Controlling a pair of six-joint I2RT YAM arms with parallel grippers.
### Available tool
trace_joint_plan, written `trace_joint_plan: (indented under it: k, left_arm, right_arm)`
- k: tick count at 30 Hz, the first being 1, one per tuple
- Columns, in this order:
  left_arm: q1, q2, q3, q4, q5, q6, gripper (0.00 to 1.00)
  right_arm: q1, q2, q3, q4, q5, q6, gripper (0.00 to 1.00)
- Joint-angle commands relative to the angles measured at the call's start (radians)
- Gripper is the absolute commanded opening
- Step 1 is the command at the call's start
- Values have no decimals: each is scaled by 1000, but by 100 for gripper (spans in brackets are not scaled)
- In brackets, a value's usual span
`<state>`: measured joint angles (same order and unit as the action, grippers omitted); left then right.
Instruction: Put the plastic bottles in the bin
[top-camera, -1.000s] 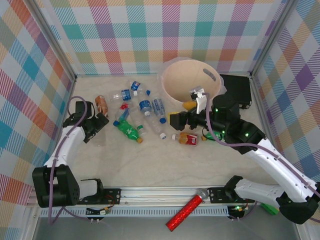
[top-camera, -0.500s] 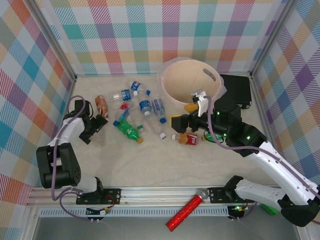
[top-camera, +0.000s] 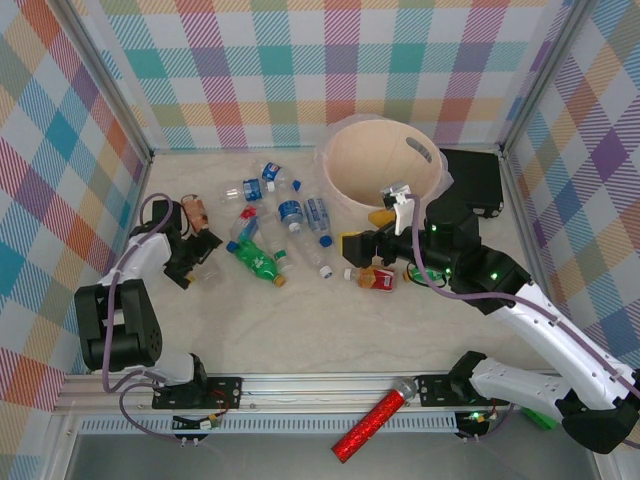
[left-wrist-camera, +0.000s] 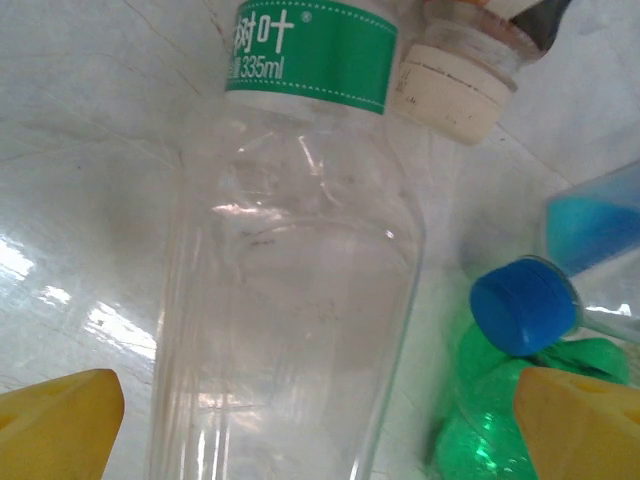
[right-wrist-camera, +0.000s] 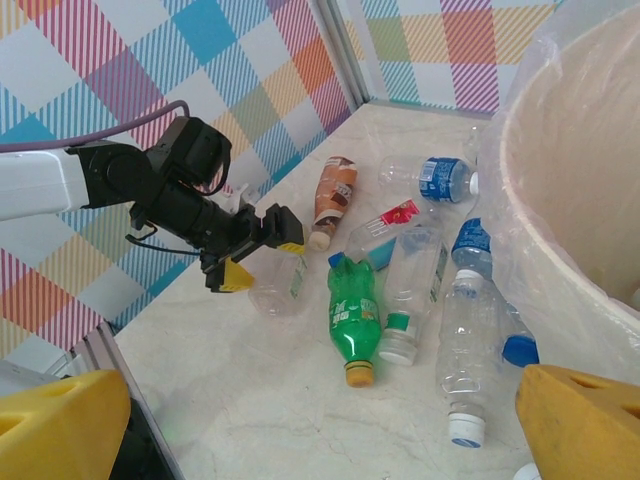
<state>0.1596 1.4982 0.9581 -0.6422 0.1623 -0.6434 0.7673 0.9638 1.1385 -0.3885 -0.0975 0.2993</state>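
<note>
Several plastic bottles lie left of the bin (top-camera: 345, 185), a big beige bucket whose wall is on the right (right-wrist-camera: 570, 200). A clear bottle with a green label (left-wrist-camera: 300, 290) lies lengthwise between the fingers of my open left gripper (left-wrist-camera: 320, 430), also in the right wrist view (right-wrist-camera: 262, 262) and from above (top-camera: 203, 258). Beside it lie a green bottle (top-camera: 257, 262) (right-wrist-camera: 352, 315) and a brown one (right-wrist-camera: 335, 190). My right gripper (top-camera: 352, 243) hangs open and empty above the bottles (right-wrist-camera: 320, 430), next to a red-labelled bottle (top-camera: 378, 280).
A flat black case (top-camera: 472, 180) lies right of the bin. A red glittery tube (top-camera: 372, 420) rests on the front rail. A yellow finger of my right gripper shows beside the bin. Plaid walls close in three sides.
My left gripper has edged forward and now straddles the clear green-labelled bottle. The left arm has come down lower. The right arm has shifted only slightly.
</note>
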Motion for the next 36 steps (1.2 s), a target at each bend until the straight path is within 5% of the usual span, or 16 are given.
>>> trace_joint_plan:
  k: [1, 17, 36]
  left_arm:
    - [0, 35, 31, -70, -32, 35, 100]
    - [-44, 144, 86, -134, -127, 33, 92]
    - [-79, 135, 72, -137, -149, 58, 62]
  right_arm:
    - [7, -17, -14, 32, 23, -3, 99]
    - [7, -72, -60, 27, 46, -22, 99]
    - [7, -96, -57, 9, 39, -25, 99]
